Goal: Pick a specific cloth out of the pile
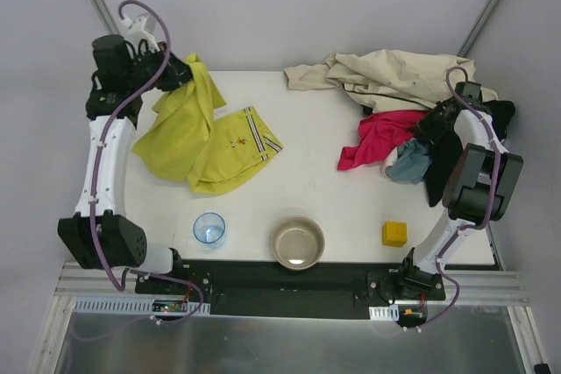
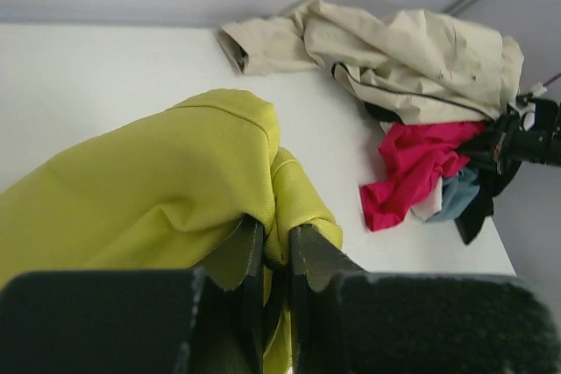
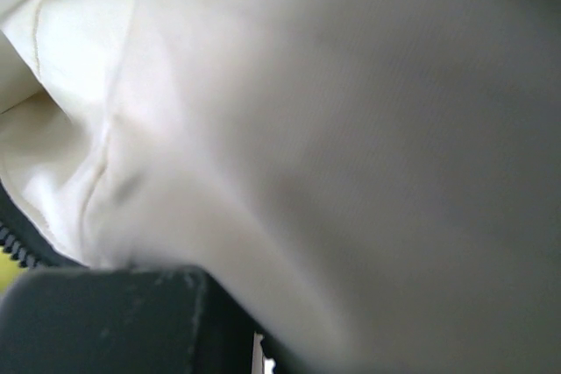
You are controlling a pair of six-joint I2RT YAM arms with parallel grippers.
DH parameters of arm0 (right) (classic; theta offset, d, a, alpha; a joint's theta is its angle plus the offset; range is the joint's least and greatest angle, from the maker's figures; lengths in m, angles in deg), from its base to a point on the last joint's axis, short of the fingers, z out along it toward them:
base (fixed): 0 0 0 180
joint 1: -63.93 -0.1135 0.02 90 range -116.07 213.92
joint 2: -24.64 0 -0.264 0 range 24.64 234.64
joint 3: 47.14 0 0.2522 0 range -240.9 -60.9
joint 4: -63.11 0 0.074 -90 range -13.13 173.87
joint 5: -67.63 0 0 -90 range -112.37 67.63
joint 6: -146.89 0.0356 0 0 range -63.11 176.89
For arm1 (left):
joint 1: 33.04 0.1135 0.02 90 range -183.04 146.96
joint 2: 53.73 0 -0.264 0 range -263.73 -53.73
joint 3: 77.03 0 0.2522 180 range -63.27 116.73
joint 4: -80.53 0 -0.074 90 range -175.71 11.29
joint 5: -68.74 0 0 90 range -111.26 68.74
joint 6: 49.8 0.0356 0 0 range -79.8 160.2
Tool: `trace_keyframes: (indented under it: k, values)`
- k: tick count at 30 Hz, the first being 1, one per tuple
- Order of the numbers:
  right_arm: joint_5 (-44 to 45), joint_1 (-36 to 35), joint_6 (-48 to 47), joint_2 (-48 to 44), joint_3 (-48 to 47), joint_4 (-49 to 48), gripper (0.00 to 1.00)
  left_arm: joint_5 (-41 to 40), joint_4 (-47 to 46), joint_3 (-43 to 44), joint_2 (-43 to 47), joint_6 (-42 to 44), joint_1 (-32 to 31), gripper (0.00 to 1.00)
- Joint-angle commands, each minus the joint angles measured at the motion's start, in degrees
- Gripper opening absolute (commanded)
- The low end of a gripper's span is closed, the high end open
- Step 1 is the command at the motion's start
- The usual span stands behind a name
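Observation:
The yellow-green cloth (image 1: pixel 197 137) lies spread on the table's left side, apart from the pile. Its far corner is lifted by my left gripper (image 1: pixel 180 72), which is shut on a fold of it; the wrist view shows the fabric (image 2: pixel 166 181) pinched between the fingers (image 2: pixel 302 256). The pile (image 1: pixel 403 111) sits at the back right: a big beige cloth (image 1: pixel 394 76), a magenta piece (image 1: pixel 381 137), blue-grey and black pieces. My right gripper (image 1: pixel 438 120) is pushed into the pile. Its wrist view is filled by blurred pale fabric (image 3: pixel 307 129), and its jaws are partly hidden.
A blue plastic cup (image 1: pixel 209 228), a metal bowl (image 1: pixel 297 242) and a small yellow block (image 1: pixel 394 234) stand along the near edge. The table's right edge runs close beside the pile.

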Motion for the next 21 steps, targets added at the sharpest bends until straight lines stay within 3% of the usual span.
trace_keyframes:
  k: [1, 9, 18, 20, 21]
  values:
    - [1.72, 0.34, 0.96, -1.82, 0.02, -1.81, 0.01, -2.00, -4.41, -1.49, -5.64, 1.11, -6.24, 0.00]
    - [1.28, -0.10, 0.61, -1.56, 0.46, -2.08, 0.01, -6.83, -6.87, -8.88, -16.98, 0.67, -16.35, 0.00]
    - [0.92, -0.36, 0.61, -1.47, 0.55, -2.08, 0.01, -14.83, -7.13, -10.11, -29.37, -2.58, -26.46, 0.00]
    - [0.75, -0.45, 0.69, -1.47, 0.72, -2.25, 0.01, -15.36, -7.13, -9.50, -31.40, -3.19, -27.43, 0.06]
    - [0.57, -0.54, 0.70, -1.47, 0.72, -2.25, 0.01, -15.71, -7.13, -9.41, -31.84, -3.28, -27.78, 0.25]
